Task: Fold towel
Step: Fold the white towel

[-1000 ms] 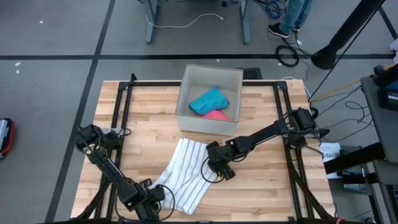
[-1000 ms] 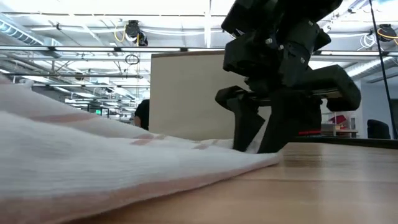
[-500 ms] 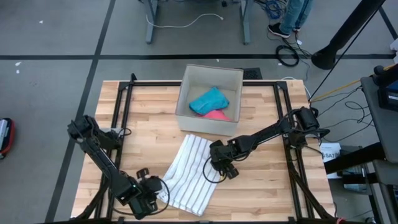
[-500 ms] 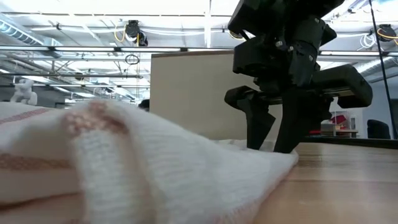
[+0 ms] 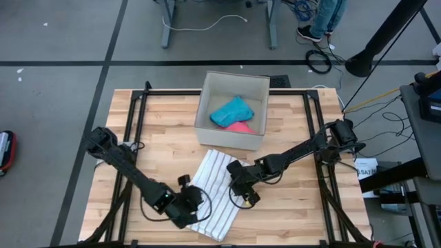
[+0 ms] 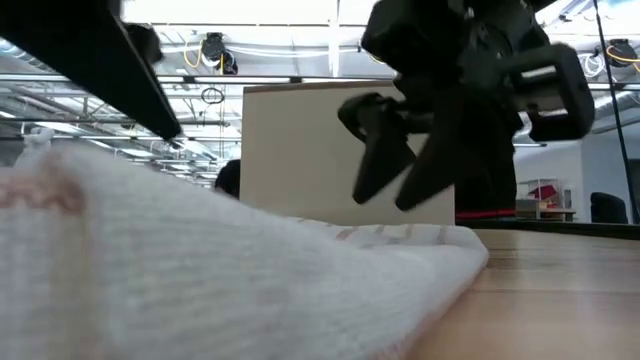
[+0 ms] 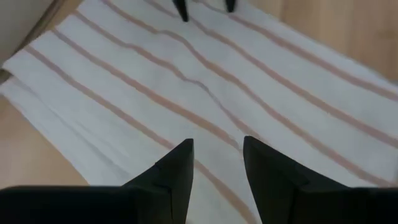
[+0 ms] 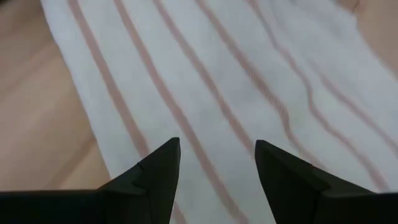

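Observation:
The white towel with thin reddish stripes (image 5: 215, 194) lies flat on the wooden table, just near of the box, as a long narrow band. My left gripper (image 5: 191, 207) is open and hovers over the towel's left near part; in the left wrist view the left gripper (image 7: 217, 171) has striped cloth below its fingers. My right gripper (image 5: 239, 187) is open at the towel's right edge. In the low view the right gripper (image 6: 388, 195) is tilted, its fingertips just above the cloth (image 6: 330, 270). The right wrist view shows the right gripper (image 8: 217, 165) over the stripes.
An open cardboard box (image 5: 207, 110) holding a blue cloth (image 5: 231, 111) and a pink cloth (image 5: 241, 127) stands on the table's far middle, right behind the towel. Black frame rails (image 5: 134, 131) run along the table's left and right sides. Bare wood (image 5: 289, 200) lies to the right.
My left gripper has moved from the near edge toward the right and far side, ending over the towel. The towel's left near part has not been carried over onto the rest. My right gripper has lifted off the cloth and tipped.

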